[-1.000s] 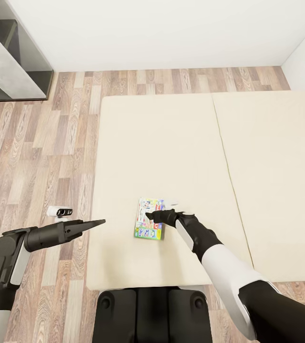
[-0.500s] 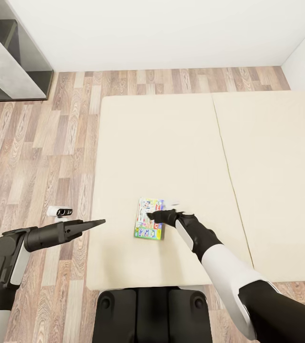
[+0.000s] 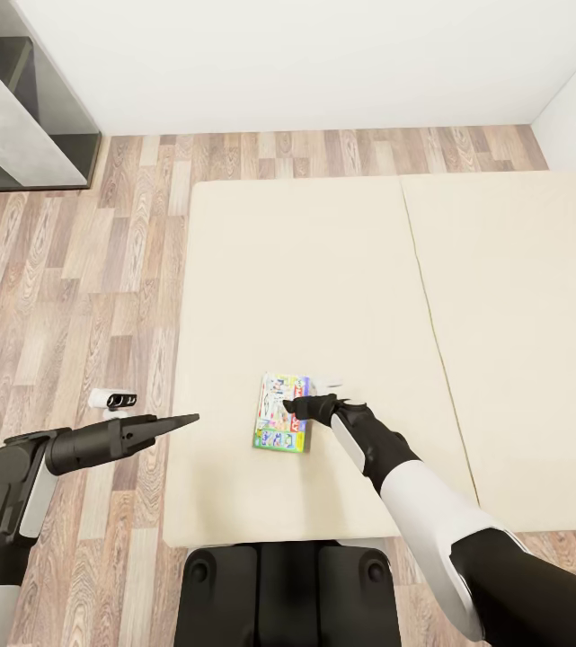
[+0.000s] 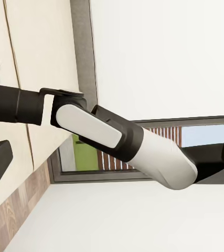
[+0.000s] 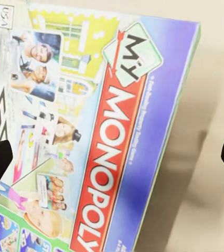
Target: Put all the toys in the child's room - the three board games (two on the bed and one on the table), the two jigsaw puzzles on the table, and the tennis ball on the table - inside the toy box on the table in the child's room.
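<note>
Now | right fingers point(image 3: 298, 406) spread, shifted slightly rightward over board game point(image 3: 282, 424) | left fingers point(image 3: 180, 420) spread, unmoved

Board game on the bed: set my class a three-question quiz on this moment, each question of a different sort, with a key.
1. True or false: the board game lies flat on the bed.
2. Which gripper is over the game? A) left gripper B) right gripper
3. Fill in: in the right wrist view, the large word on the box's red band is ____.

Key: 1 true. 2 B. 3 MONOPOLY.
</note>
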`<state>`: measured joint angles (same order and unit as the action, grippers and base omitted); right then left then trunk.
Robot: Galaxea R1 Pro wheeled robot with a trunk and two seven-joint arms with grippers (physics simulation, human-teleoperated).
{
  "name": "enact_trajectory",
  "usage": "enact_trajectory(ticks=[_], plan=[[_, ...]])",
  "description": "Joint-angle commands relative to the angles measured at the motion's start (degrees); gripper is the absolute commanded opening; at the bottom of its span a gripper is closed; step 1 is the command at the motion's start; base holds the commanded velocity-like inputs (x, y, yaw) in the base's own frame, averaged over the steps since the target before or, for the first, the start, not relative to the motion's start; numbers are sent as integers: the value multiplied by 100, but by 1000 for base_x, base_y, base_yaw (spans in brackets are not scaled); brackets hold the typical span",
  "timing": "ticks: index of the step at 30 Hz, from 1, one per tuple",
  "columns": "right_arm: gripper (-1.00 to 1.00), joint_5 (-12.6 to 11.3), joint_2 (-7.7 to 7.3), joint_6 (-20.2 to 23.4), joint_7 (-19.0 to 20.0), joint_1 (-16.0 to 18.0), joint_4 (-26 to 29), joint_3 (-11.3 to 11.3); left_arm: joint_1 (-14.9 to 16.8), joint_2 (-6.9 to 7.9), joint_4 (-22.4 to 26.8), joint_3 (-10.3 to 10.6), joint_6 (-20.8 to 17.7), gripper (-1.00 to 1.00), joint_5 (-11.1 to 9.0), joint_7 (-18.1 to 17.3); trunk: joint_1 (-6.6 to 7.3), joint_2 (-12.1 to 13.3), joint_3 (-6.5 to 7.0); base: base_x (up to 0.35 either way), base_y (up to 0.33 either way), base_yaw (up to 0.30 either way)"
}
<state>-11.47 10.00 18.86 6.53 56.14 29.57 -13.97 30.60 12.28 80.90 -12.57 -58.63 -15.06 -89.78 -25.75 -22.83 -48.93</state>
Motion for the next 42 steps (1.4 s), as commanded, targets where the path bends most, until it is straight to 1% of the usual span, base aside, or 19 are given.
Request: enact_trajectory(ticks=[1,16,25,42], plan=[[100,-40,0,25,-6,2,5,-8,2,2,3,0,-61,100,3,-22,-3,-9,-6,0,0,0],[100,-45,0,13,-11,2,5,-1,4,8,4,-4,-61,100,3,-22,-3,-9,-6,0,0,0],[100,-111,0,38,-2,2,5,7,5,11,4,-8,-61,100,3,-22,-3,-9,-6,0,0,0],[100,-147,0,36,30,2,-12,34,3,11,3,-9,-61,100,3,-22,-3,-9,-6,0,0,0]])
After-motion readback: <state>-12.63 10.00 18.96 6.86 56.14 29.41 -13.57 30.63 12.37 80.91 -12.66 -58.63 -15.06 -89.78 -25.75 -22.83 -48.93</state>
